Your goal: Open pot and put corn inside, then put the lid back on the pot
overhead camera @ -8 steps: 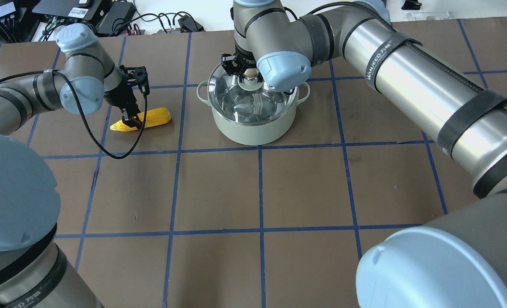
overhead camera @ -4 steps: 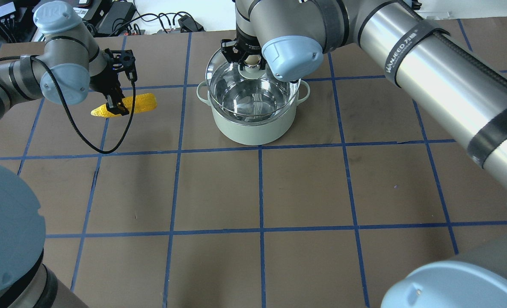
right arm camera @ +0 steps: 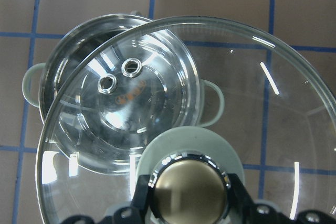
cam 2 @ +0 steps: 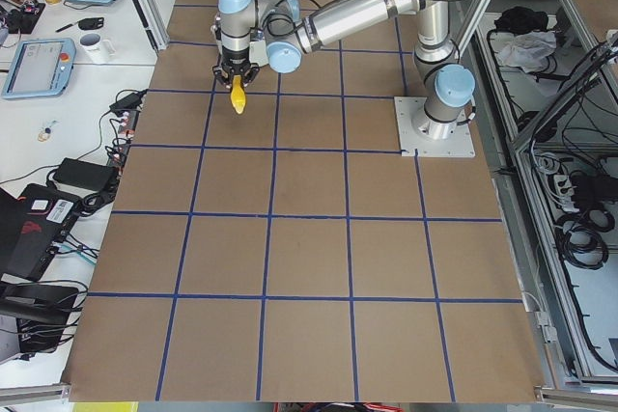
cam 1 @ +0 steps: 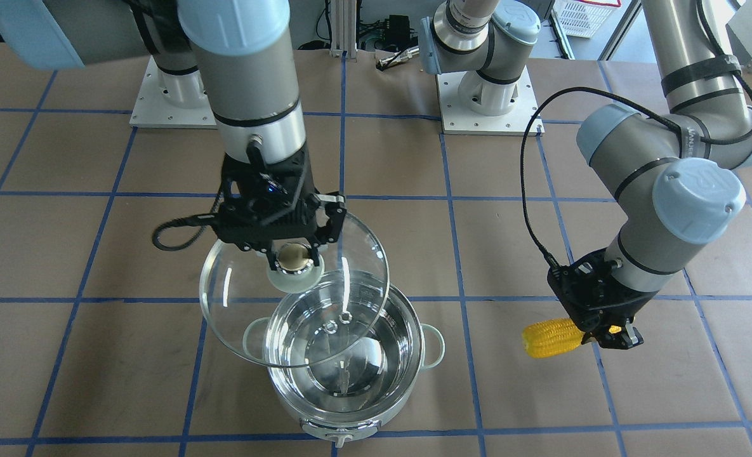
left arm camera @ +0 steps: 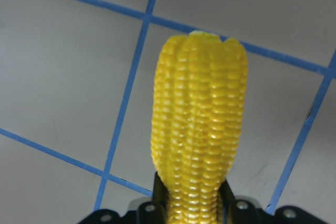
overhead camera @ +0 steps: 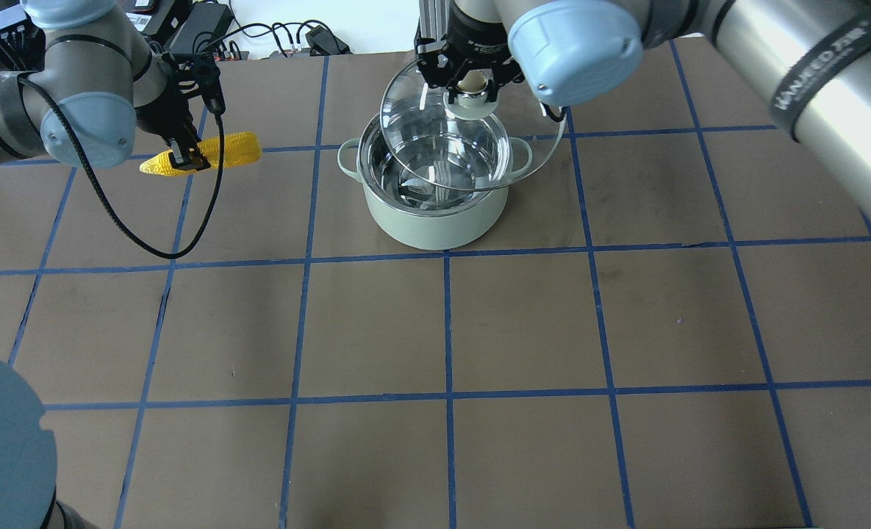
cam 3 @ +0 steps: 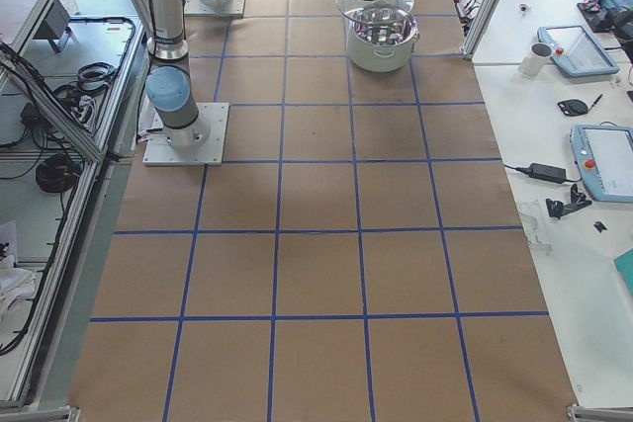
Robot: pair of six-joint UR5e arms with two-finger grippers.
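Observation:
The mint-green pot (overhead camera: 435, 224) stands open at the far middle of the table, its steel inside empty; it also shows in the front view (cam 1: 350, 424). My right gripper (overhead camera: 470, 88) is shut on the beige knob of the glass lid (overhead camera: 531, 158) and holds it tilted above the pot, offset toward the robot's right (cam 1: 242, 311); the right wrist view shows the lid (right arm camera: 283, 129) over the pot (right arm camera: 55, 74). My left gripper (overhead camera: 185, 156) is shut on the yellow corn (overhead camera: 222, 152) near its tapered end, held level above the table left of the pot (cam 1: 550, 338) (left arm camera: 199, 124).
Cables and electronics (overhead camera: 185, 29) lie beyond the table's far edge. The two arm base plates (cam 1: 483, 101) sit on the robot's side. A side bench with tablets and a mug (cam 3: 603, 155) runs along the table's far side.
My right gripper has lifted the lid off the pot and carried it up and to the right. My left gripper has raised the corn off the table and drawn it left.

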